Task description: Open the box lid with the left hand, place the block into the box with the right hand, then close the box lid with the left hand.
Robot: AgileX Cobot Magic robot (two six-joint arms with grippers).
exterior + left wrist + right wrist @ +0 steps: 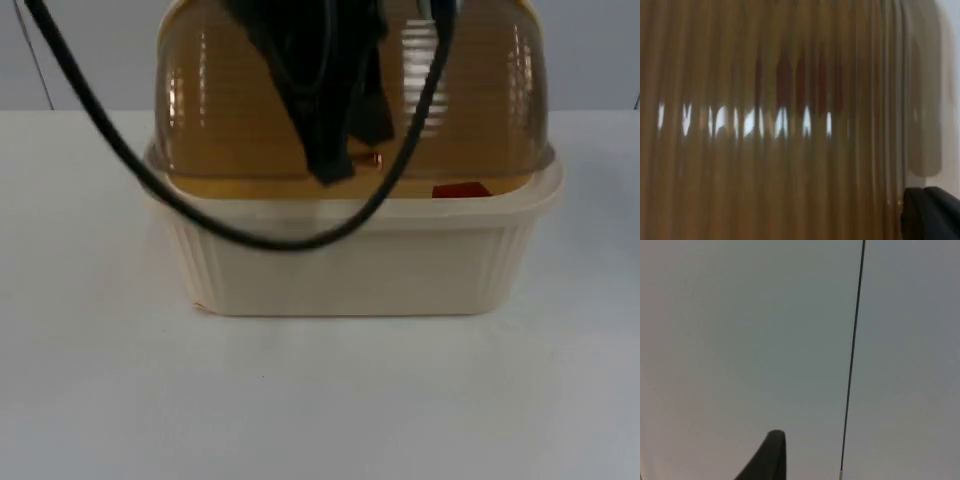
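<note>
Left gripper (330, 165) at the front edge of the amber ribbed translucent dome lid (220, 110), grip impossible to read. Small red block (460, 190) inside the cream plastic box (350, 265). Closing step, seemingly; next, seating the lid fully. Right gripper (772, 455) waiting, grip likewise unreadable. One box, one lid, one block.

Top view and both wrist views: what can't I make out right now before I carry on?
- Left tool: top view; whether it grips the lid's edge is unclear against the dark arm.
- Block: top view; just a red sliver, lid and box rim cover the rest.
- Right tool: its wrist view faces the grey wall; one fingertip, cut off.
</note>
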